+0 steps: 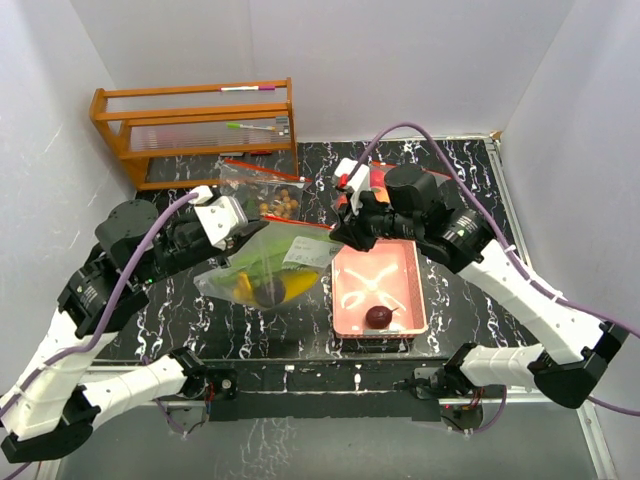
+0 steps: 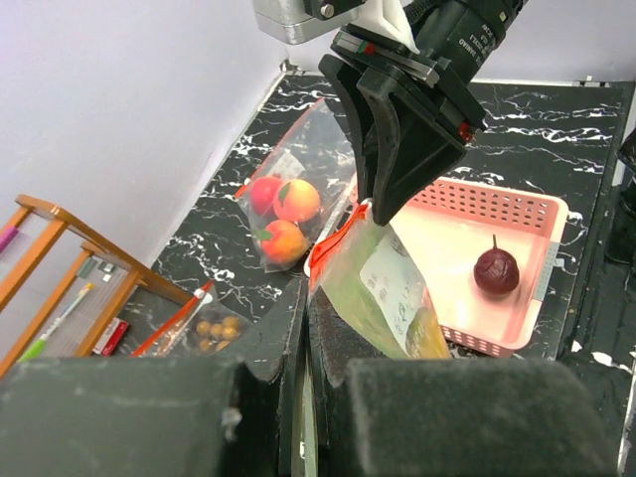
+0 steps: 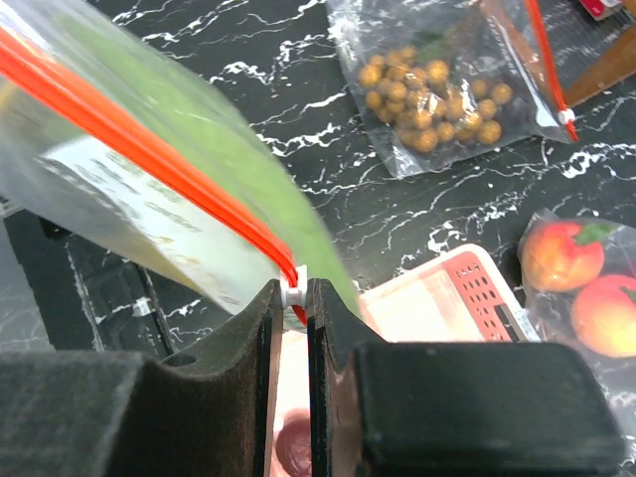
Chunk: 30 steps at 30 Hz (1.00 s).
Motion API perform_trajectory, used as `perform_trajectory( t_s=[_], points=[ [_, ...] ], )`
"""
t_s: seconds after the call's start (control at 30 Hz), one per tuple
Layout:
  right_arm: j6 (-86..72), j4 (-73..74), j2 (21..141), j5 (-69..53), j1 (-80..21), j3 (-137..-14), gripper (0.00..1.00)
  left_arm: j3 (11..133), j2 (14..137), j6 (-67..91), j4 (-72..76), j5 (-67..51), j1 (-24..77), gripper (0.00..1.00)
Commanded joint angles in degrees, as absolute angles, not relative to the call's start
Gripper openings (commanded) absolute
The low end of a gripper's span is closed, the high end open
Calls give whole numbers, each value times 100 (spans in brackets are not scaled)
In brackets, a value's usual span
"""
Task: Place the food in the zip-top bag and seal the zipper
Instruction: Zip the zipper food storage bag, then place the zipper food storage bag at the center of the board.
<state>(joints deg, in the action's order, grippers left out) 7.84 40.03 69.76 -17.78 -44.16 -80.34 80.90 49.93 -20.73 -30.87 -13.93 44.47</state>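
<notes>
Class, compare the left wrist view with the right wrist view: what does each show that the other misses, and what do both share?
Left wrist only: most of the wooden rack, the left gripper shut on a corner of the zip-top bag, and the right gripper seen from outside. Right wrist only: the white slider pinched in that gripper's jaws. Both: the bag's orange zipper, the longan bag, the peach bag, the pink basket.
</notes>
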Motion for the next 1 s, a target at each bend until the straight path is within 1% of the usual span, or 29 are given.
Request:
perform_trajectory(
  t_s=[0.0, 0.23, 0.33, 0.37, 0.47, 0.57, 0.67, 0.7, 0.77, 0.83, 0.87, 0.9, 0.97],
  points=[
    [824, 4156, 6779, -1506, -4102, -7922, 15, 8471, 4719, -2189, -2667, -1155, 4425, 0],
    [805, 4164, 6693, -1543, -3949, -7736, 15, 8373, 4738, -2190, -2619, -1134, 4430, 0],
    [783, 4081, 6680, -1571, -3953, -7748, 19, 8254, 4816, -2119, -2573, -1018, 4429, 0],
    [766, 4042, 6680, -1599, -3953, -7760, 22, 8174, 4838, -2050, -2523, -940, 4425, 0],
    [628, 3955, 6740, -1577, -3955, -7838, 36, 7868, 4979, -1846, -2380, -675, 4430, 0],
    [387, 3785, 6853, -1459, -3952, -7866, 43, 7601, 5195, -1656, -2242, -424, 4429, 0],
    [153, 3534, 6939, -1285, -3953, -7824, 57, 7452, 5439, -1549, -2077, -122, 4427, 0],
    [85, 3472, 6961, -1175, -3951, -7832, 61, 7445, 5513, -1525, -2047, -4, 4434, 0],
    [-56, 3403, 7002, -802, -3948, -7859, 73, 7462, 5666, -1477, -1997, 275, 4430, 0],
    [-196, 3403, 7030, -438, -3952, -7918, 76, 7456, 5791, -1443, -1924, 581, 4425, 0],
    [-280, 3405, 7031, -299, -3952, -7925, 89, 7447, 5838, -1415, -1884, 732, 4421, 0],
    [-368, 3391, 7025, -177, -3954, -7923, 97, 7434, 5885, -1410, -1823, 854, 4421, 0],
    [-498, 3378, 6993, -38, -3952, -7877, 98, 7385, 5966, -1406, -1720, 989, 4417, 0]
  ],
)
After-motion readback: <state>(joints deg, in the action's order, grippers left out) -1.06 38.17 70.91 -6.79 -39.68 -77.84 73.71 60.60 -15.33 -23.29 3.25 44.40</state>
